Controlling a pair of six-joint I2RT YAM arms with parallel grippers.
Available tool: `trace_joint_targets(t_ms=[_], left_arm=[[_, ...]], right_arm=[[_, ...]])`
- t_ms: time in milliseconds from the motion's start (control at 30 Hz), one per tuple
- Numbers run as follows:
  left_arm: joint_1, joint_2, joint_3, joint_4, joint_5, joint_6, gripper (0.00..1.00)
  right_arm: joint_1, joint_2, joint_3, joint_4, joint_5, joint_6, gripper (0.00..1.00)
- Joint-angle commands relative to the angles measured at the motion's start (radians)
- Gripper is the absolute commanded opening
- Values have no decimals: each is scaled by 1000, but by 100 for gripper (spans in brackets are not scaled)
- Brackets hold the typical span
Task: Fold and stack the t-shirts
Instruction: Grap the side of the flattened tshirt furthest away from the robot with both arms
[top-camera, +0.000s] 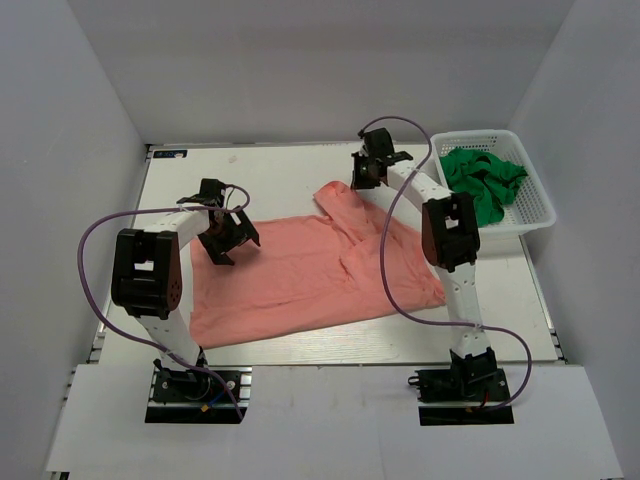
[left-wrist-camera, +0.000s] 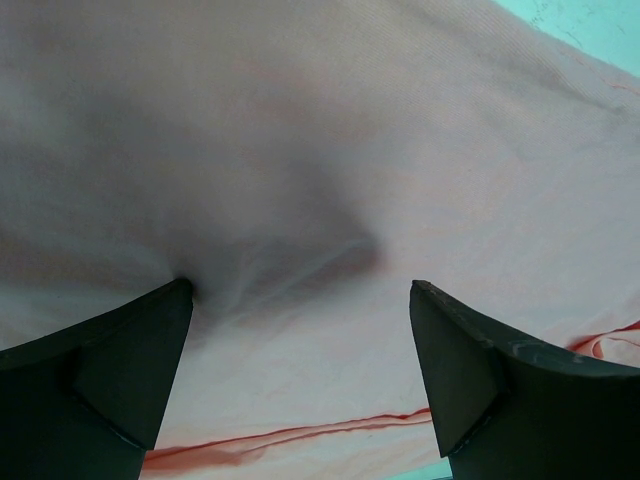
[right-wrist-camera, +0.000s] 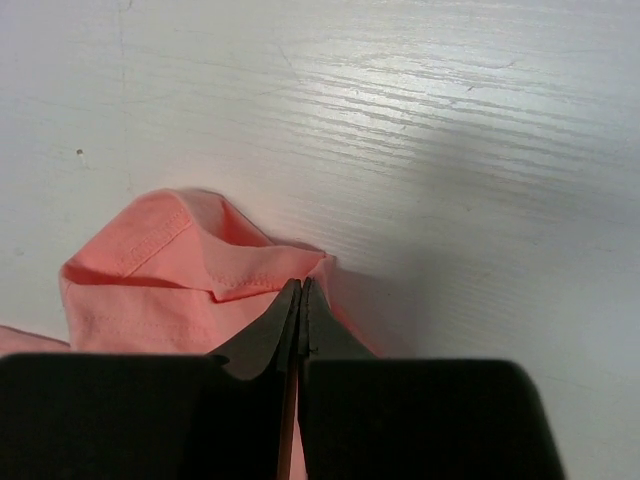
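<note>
The salmon-pink t-shirt (top-camera: 300, 270) lies spread on the white table, its upper part bunched and pulled toward the far side. My left gripper (top-camera: 227, 240) hovers over the shirt's left part, open. In the left wrist view the gripper (left-wrist-camera: 300, 290) straddles smooth pink cloth (left-wrist-camera: 320, 150), its left fingertip (left-wrist-camera: 175, 300) at the cloth. My right gripper (top-camera: 360, 182) is at the shirt's far corner. In the right wrist view it (right-wrist-camera: 302, 287) is shut, with a hemmed fold of the pink shirt (right-wrist-camera: 150, 270) pinched between the jaws. The bright green garment (top-camera: 485, 180) lies crumpled in the basket.
The white lattice basket (top-camera: 540, 215) stands at the table's far right. Grey walls enclose the table on three sides. Bare white table (right-wrist-camera: 450, 120) lies beyond the right gripper. Purple cables loop off both arms.
</note>
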Motion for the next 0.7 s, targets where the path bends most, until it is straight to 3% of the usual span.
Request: trace_joint_targets(t_ms=[0,100,333,400,433,500,533,567,600,633,667], left_arm=[[-6,40,-24,37,25,7,100],[-6,49,-34,37,25,7,100],[-6,58,-34,48,34,7,100],[-6,58,-34,48,34,7,100],[-6,58,-34,48,34,7,100],[-6,58,-43,48,34,7,100],[-6,58,-43,48,34,16,100],[-6,58,-43,48,25,16,100],[-6,49,-43,48,25,16,100],[-6,49,-43,48,25,16,100],[-6,49,-43,48,25,16,100]], right_arm=[[37,-67,34,18,142,-14,0],[71,-90,48,21,233,-17,0],[126,-67,59,32,182,-41,3],[129,-56,53,32,118,-55,21],[129,-53,50,35,62,-72,24],[126,-56,36,54,-12,-115,51],[126,-59,34,57,-37,-116,55],[125,-65,34,73,-66,-121,65],[117,-82,10,84,-75,-142,84],[113,-103,-1,93,-74,-141,90],[110,-114,-10,125,-75,-141,90]])
